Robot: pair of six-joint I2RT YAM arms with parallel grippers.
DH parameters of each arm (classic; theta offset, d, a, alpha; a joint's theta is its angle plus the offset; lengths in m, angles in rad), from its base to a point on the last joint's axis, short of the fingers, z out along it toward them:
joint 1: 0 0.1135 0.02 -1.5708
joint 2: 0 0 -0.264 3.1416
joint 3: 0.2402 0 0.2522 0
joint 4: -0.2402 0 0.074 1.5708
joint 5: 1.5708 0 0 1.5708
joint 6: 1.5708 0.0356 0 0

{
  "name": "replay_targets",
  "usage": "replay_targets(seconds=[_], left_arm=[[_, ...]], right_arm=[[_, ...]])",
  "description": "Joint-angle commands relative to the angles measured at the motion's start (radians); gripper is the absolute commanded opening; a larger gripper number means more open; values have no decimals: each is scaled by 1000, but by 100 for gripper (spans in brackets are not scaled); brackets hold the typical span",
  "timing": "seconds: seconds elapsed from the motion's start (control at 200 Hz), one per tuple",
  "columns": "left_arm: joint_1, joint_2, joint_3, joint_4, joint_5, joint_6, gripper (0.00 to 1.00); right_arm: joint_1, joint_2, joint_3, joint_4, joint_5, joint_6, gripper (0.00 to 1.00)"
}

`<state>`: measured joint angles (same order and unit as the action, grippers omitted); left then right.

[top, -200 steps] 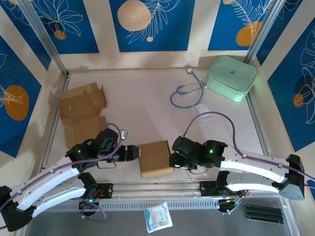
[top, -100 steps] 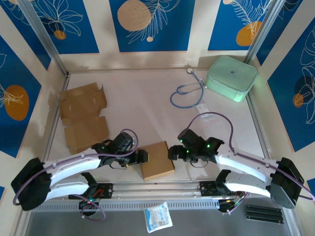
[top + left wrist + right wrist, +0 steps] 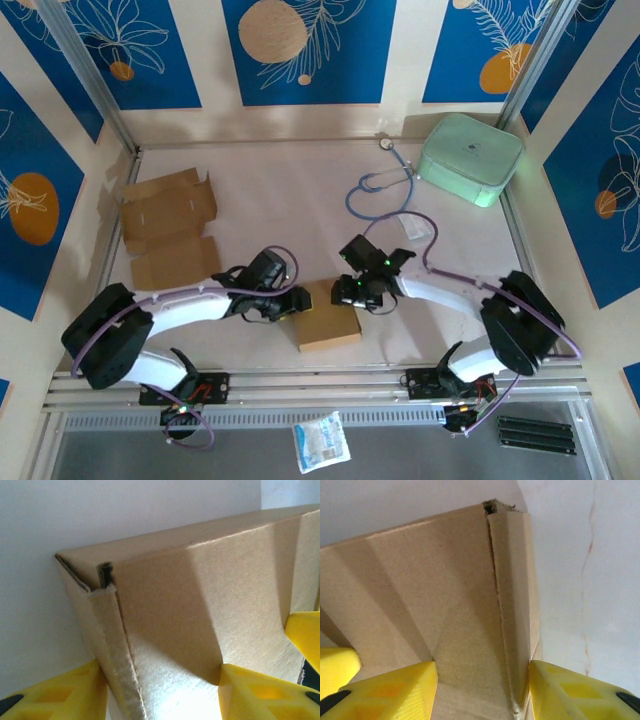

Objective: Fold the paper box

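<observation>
The paper box [image 3: 327, 318] is a brown cardboard box, folded up and lying on the table just in front of the two arms. My left gripper [image 3: 294, 300] is at its far left corner. In the left wrist view that corner [image 3: 150, 615] sits between the yellow fingers [image 3: 55, 692], which stand part open around it. My right gripper [image 3: 350, 291] is at the far right corner. In the right wrist view the yellow fingers [image 3: 570, 690] are closing on the corner seam [image 3: 495, 595]. Both grippers [image 3: 160, 695] [image 3: 482, 690] are about half open around the cardboard.
Two flat cardboard blanks [image 3: 168, 208] [image 3: 175, 266] lie at the left. A blue stethoscope [image 3: 380, 190] and a mint green case [image 3: 470, 158] are at the back right. A white packet [image 3: 320, 442] lies below the table's front rail.
Both arms have reached forward, from the box's left and right sides to its far corners. The box has shifted slightly right and turned. The left jaws have narrowed; the right jaws opened wider and are now closing on their corner.
</observation>
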<state>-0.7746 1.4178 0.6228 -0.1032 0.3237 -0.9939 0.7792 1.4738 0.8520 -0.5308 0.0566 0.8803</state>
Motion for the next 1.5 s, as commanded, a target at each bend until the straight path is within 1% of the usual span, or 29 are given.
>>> replay_targets(seconds=[0.0,0.09,0.15,0.215,0.29,0.36,0.415,0.485,0.525,0.57,0.605,0.63,0.675,0.715,0.785,0.81,0.835,0.855,0.91,0.965,1.01,1.08,1.16,1.221,1.271,1.321,1.376,1.496], left_arm=[[82,97,126,73,-55,75,54],[171,204,259,51,-83,171,51],[222,301,390,22,-91,241,49],[268,421,530,-3,-126,296,46],[316,565,709,-27,-149,330,43],[347,685,882,-52,-160,343,43],[366,777,1028,-83,-141,349,44],[374,884,1247,-152,-154,375,47],[375,952,1365,-202,-162,391,51],[374,1007,1481,-251,-183,412,59],[374,1033,1543,-277,-210,422,65],[376,1043,1566,-280,-227,431,70],[376,1034,1574,-275,-271,449,77],[377,1015,1569,-276,-311,464,82],[380,967,1553,-298,-367,499,88],[381,947,1541,-304,-386,512,91],[383,924,1529,-310,-407,522,98],[383,910,1521,-319,-421,529,100],[389,866,1513,-368,-440,546,99],[392,815,1500,-432,-468,561,100],[393,758,1473,-484,-495,568,99],[402,666,1420,-567,-539,572,95],[430,585,1385,-687,-581,563,90],[463,551,1365,-745,-581,581,88],[492,547,1368,-794,-597,606,87],[521,558,1373,-831,-630,637,86],[549,579,1389,-857,-658,667,85],[600,664,1446,-869,-634,735,83]], right_arm=[[-15,141,138,88,-47,25,49],[-62,280,322,73,-8,-18,48],[-97,391,472,65,1,-71,48],[-139,515,645,46,28,-113,48],[-187,659,850,2,57,-141,47],[-222,777,1070,-62,78,-190,48],[-248,867,1226,-117,112,-213,49],[-289,977,1427,-171,117,-232,49],[-314,1035,1542,-215,124,-237,50],[-335,1095,1668,-263,129,-258,54],[-346,1135,1765,-299,129,-295,59],[-353,1159,1836,-329,135,-321,65],[-360,1179,1936,-372,137,-373,76],[-370,1168,1976,-387,127,-413,84],[-381,1090,1933,-377,112,-475,93],[-386,1049,1890,-364,106,-488,100],[-391,1004,1836,-341,100,-496,99],[-396,968,1795,-321,85,-505,99],[-405,871,1680,-284,70,-511,99],[-407,787,1614,-286,58,-507,99],[-406,726,1582,-317,28,-504,99],[-389,632,1534,-387,-7,-498,99],[-347,515,1457,-480,-19,-509,99],[-306,415,1363,-534,-50,-525,99],[-269,321,1261,-552,-63,-514,99],[-223,212,1135,-529,-77,-499,99],[-165,93,988,-486,-63,-471,99],[-47,-122,766,-438,-10,-363,99]])
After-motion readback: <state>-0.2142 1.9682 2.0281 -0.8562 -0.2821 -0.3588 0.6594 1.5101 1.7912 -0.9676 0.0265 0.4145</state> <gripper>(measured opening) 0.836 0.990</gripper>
